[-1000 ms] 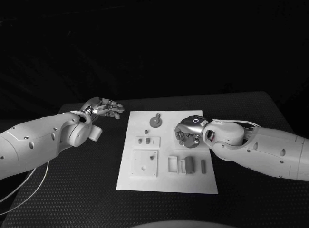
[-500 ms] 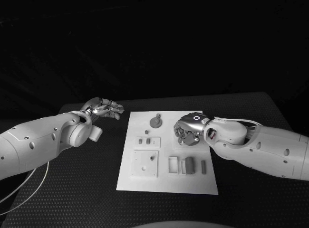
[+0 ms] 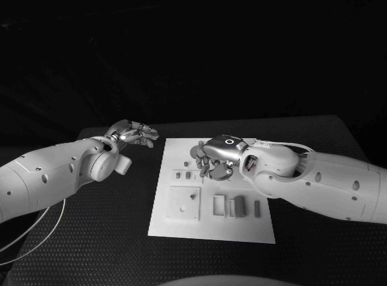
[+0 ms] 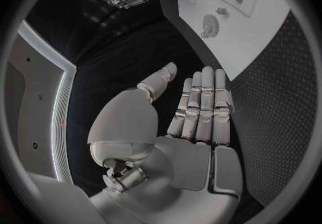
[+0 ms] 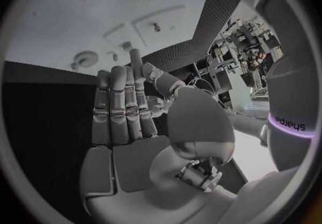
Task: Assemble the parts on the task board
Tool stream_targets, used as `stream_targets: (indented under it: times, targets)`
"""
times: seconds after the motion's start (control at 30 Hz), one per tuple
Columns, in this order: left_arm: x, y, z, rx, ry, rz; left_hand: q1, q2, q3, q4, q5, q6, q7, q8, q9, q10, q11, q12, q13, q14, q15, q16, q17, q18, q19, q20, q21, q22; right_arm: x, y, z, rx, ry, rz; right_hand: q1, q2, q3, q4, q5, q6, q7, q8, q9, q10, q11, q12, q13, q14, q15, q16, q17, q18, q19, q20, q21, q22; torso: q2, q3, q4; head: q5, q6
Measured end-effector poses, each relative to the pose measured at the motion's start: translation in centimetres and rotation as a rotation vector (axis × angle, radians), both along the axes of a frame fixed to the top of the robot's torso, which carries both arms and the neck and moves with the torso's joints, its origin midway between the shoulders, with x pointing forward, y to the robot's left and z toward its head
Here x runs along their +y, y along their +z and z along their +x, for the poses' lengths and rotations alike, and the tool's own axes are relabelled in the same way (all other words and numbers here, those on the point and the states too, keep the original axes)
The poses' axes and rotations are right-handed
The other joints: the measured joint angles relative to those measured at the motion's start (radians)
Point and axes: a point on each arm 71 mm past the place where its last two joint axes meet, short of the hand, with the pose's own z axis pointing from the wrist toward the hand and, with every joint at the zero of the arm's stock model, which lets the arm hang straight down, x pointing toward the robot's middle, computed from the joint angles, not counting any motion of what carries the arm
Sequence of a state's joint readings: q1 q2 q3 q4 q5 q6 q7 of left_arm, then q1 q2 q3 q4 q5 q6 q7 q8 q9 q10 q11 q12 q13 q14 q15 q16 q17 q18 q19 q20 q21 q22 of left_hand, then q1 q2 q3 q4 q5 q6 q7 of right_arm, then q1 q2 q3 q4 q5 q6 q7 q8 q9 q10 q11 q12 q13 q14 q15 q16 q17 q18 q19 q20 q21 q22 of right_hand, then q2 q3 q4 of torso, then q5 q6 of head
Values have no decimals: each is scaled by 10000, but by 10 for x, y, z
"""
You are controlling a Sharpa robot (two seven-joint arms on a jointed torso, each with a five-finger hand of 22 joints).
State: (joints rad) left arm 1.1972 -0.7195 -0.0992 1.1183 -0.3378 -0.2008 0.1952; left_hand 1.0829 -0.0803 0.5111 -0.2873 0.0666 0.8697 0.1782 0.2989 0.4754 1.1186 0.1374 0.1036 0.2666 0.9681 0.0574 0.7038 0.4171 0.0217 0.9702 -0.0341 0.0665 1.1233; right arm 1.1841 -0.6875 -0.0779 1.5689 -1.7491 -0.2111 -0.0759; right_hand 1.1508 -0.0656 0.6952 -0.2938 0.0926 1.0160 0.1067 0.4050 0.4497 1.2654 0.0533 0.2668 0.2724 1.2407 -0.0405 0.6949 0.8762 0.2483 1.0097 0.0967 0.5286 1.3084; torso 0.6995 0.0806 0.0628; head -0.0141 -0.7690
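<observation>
The right hand hovers over the far half of the task board, fingers pinching a small cylindrical part against the thumb; its wrist view shows them straight, side by side. The left hand is open and empty above the tabletop, just off the board's far-left corner. The board's long axis runs near to far, mid-tabletop. The left wrist view shows a round part on it.

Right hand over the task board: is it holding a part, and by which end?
A small cylindrical part is held by one end: the right hand hovers above the task board, the part between thumb and fingers.
</observation>
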Motion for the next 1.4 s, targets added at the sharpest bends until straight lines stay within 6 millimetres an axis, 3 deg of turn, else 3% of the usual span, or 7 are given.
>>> stream_targets:
  times: [0.17,0.4,0.73,1.13,1.4]
  targets:
    - [-2,0,0,-1,-31,-14,0,0,0,0,0,0,0,0,-9,0,0,0,0,0,0,0,9,0,0,0,0,0,32,-5,-11,232,682,302,0,0,-1,-1,-7,-1,0,-1,0,-2,1,-1,0,-12,-9,0,0,-4,0,1,0,0,2,-3,-1,76,-12]
    - [-7,0,1,-1,-105,-48,0,0,0,0,0,0,0,0,-9,0,0,0,0,0,0,0,8,0,0,0,0,-10,66,-32,-27,768,1378,316,0,0,-3,-2,-8,-4,2,-9,0,-4,2,-2,24,-33,-21,0,-1,-11,-1,1,0,0,4,-10,10,164,-41]
    - [-12,0,1,0,-171,-77,0,0,0,0,0,0,0,0,-8,0,0,0,0,0,0,-39,18,0,0,0,0,-11,75,-63,-36,1216,1596,-47,0,-1,-14,-13,-38,-8,3,-20,0,-6,4,-3,29,-61,-24,0,-2,-19,-1,2,0,0,6,-14,16,318,-168]
    - [-14,0,2,6,-206,-92,-36,35,0,0,0,0,0,0,-7,0,0,0,0,0,0,-39,26,0,0,0,0,-23,75,-77,-38,1195,1753,-446,1,0,-16,-15,2,-29,-8,-78,90,-24,21,-14,29,-66,-17,-1,-3,-73,-2,3,0,0,1,-5,7,393,-248]
    - [-13,-1,2,9,-202,-91,-36,35,-24,24,0,0,0,0,-17,0,0,0,0,0,0,-39,35,0,0,0,0,-28,70,-83,-34,1029,1653,-721,1,-1,-28,-27,2,-48,8,-95,229,-25,22,-16,62,-66,-13,-1,-4,52,-2,3,0,0,-2,1,0,407,-259]
